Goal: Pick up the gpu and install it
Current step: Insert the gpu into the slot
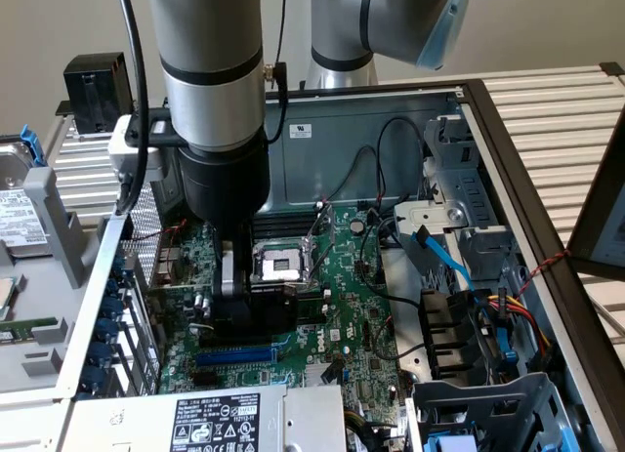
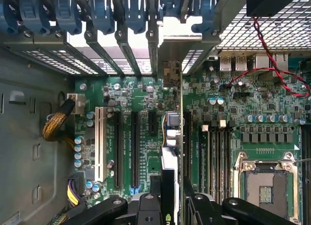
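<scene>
My gripper [image 1: 236,294] hangs low inside the open computer case, shut on the gpu [image 1: 259,313], a small black card held just above the green motherboard [image 1: 342,320], beside the CPU socket [image 1: 276,265]. In the wrist view the gpu [image 2: 168,169] appears edge-on between my black fingers [image 2: 146,208]. Its metal bracket [image 2: 171,52] reaches toward the rear slot openings. The card's edge runs along the board between the black expansion slots [image 2: 134,147] and the memory slots [image 2: 214,157]. I cannot tell whether it touches a slot.
A blue expansion slot [image 1: 234,356] lies in front of the card. The power supply [image 1: 215,418] and a drive cage [image 1: 488,413] box in the near side. Cables [image 1: 430,247] cross toward the exterior view's right. Red-black wires [image 2: 265,50] trail over the board.
</scene>
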Action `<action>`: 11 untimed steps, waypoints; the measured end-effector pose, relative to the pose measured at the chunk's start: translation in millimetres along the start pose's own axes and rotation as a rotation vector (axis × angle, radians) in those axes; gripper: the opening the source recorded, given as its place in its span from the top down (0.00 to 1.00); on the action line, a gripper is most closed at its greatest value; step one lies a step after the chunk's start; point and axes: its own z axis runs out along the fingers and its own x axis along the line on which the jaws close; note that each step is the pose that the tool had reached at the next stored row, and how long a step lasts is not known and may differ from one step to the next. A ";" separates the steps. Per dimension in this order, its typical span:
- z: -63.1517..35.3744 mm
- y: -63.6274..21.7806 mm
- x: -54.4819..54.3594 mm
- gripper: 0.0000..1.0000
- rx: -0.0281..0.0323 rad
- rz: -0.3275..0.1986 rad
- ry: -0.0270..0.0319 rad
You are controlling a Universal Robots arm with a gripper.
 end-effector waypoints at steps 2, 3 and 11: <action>0.8 0.0 0.2 0.73 -0.0002 -0.001 -0.0006; 1.1 0.1 0.3 0.73 -0.0002 -0.001 -0.0008; 3.1 1.4 0.4 0.73 -0.0002 -0.007 -0.0014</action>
